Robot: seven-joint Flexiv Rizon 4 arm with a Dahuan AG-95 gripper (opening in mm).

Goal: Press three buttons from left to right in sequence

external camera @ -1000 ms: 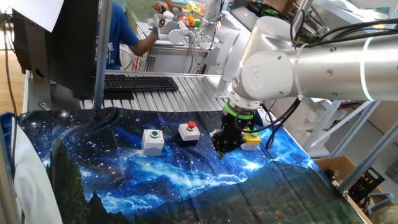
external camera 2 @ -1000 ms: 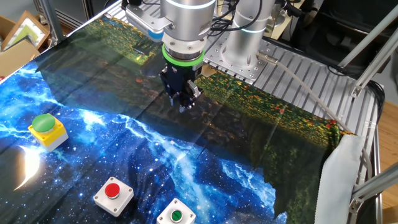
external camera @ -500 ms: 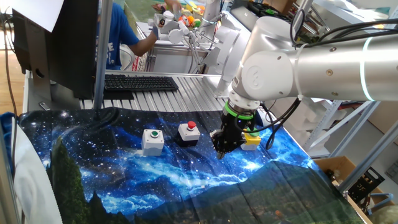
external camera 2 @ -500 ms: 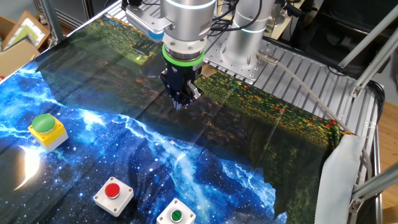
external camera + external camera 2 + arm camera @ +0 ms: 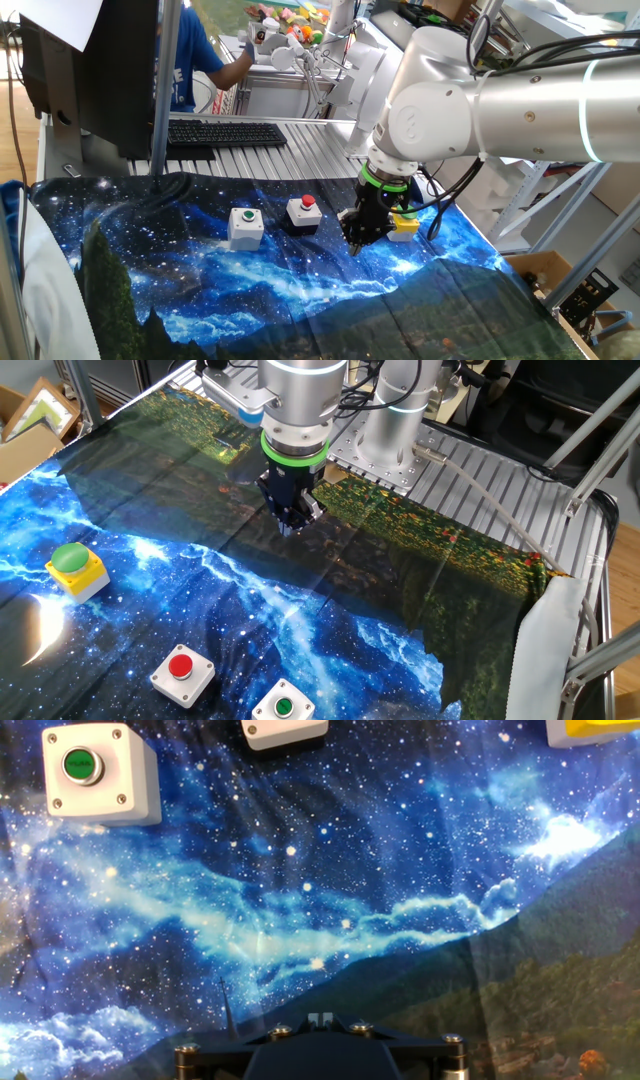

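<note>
Three buttons sit in a row on the starry cloth. The grey-white box with the green cap [image 5: 245,226] [image 5: 283,707] [image 5: 95,772] is the left one in the hand view. The black-and-white box with the red cap [image 5: 303,212] [image 5: 181,670] [image 5: 285,730] is in the middle. The yellow box with the green cap [image 5: 76,570] [image 5: 404,225] [image 5: 590,730] is partly hidden behind my hand in one fixed view. My gripper [image 5: 355,242] [image 5: 290,526] [image 5: 320,1018] hangs above bare cloth, well short of the boxes, shut with its fingertips touching and nothing between them.
A black keyboard [image 5: 225,133] lies on the ribbed metal table [image 5: 480,480] behind the cloth. A person in a blue shirt [image 5: 195,50] stands at the back. A cardboard box [image 5: 30,420] sits off the table's edge.
The fingers have closed the last small gap between them. The arm has stayed where it was, and the buttons have not moved.
</note>
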